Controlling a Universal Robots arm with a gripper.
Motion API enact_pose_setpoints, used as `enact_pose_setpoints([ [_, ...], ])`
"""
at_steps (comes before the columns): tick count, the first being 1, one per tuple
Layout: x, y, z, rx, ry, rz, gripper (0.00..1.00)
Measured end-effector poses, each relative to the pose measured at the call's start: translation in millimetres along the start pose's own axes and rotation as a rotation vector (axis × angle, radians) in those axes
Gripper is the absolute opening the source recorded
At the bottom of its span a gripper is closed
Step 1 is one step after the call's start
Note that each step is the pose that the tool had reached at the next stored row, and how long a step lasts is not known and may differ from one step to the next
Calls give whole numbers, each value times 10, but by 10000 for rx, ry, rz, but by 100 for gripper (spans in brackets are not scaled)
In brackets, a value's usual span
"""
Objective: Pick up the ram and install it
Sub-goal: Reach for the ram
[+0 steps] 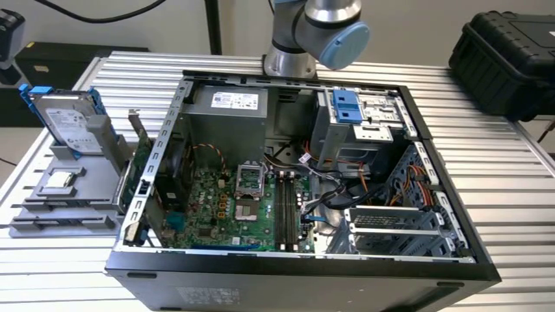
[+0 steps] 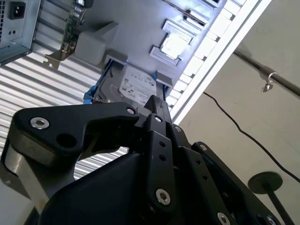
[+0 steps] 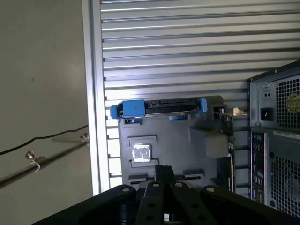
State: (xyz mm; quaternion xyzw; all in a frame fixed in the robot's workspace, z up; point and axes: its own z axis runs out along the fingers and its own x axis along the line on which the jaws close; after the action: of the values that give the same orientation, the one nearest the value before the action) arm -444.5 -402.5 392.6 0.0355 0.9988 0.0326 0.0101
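Note:
My gripper [image 3: 162, 169] hangs high over the grey parts holder [image 3: 187, 123] beside the open computer case [image 1: 260, 286]. Its fingers are shut with nothing between them, as both wrist views show [image 2: 156, 104]. The ram is hidden; I cannot make it out on the holder or in the case. The holder's long slot lies partly behind the fingertips in the first wrist view. The motherboard's memory slots [image 1: 283, 209] run in the middle of the case. The arm's upper joint [image 1: 325, 29] rises behind the case in the exterior view.
A silver hard drive with a blue frame [image 1: 65, 120] stands in the holder [image 1: 87, 170], with a processor [image 1: 59, 180] in a pocket and a green expansion card [image 1: 137, 169] upright beside the case. A black hard case [image 1: 511, 58] sits at the exterior view's far right.

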Motion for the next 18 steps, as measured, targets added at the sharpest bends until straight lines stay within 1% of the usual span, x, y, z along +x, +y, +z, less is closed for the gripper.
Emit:
enact_pose_setpoints([
  [18,-9,-127,-8,0,0,0,0],
])
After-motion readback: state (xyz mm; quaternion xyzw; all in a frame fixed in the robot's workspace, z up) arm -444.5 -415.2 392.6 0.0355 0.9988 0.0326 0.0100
